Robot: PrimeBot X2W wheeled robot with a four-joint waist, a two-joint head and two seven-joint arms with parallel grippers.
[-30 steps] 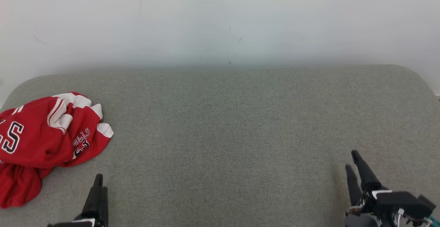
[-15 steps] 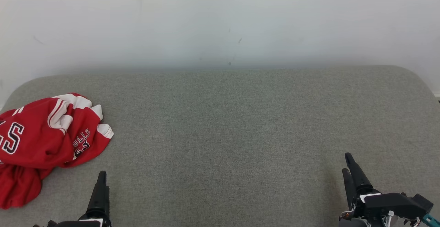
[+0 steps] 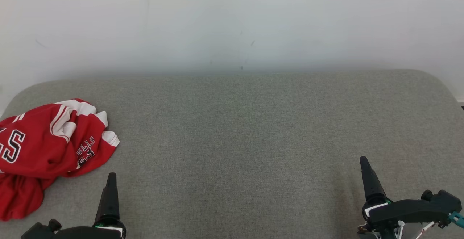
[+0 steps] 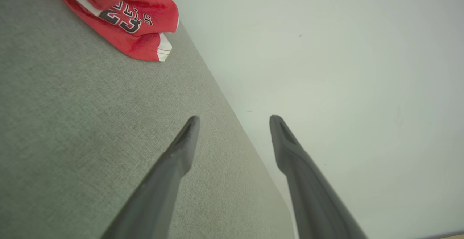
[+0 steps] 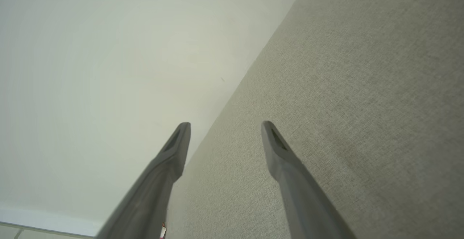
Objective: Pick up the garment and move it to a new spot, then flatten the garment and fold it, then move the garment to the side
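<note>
Jaws wider: left gripper [image 4: 233, 123], right gripper [image 5: 225, 127]; garment [image 3: 43, 148] unmoved.

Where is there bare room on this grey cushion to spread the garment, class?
The whole middle and right of the grey cushion is bare, from the crumpled red garment across to the right gripper, back to the wall. The front strip between left gripper and right gripper is bare too. Crowded: the far left end, under the garment.

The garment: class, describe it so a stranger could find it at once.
Start at the wide grey cushioned surface below the pale wall. Near its left end lies a crumpled red garment. Its white trim and black lettering set it apart from the plain dark left gripper nearby.
</note>
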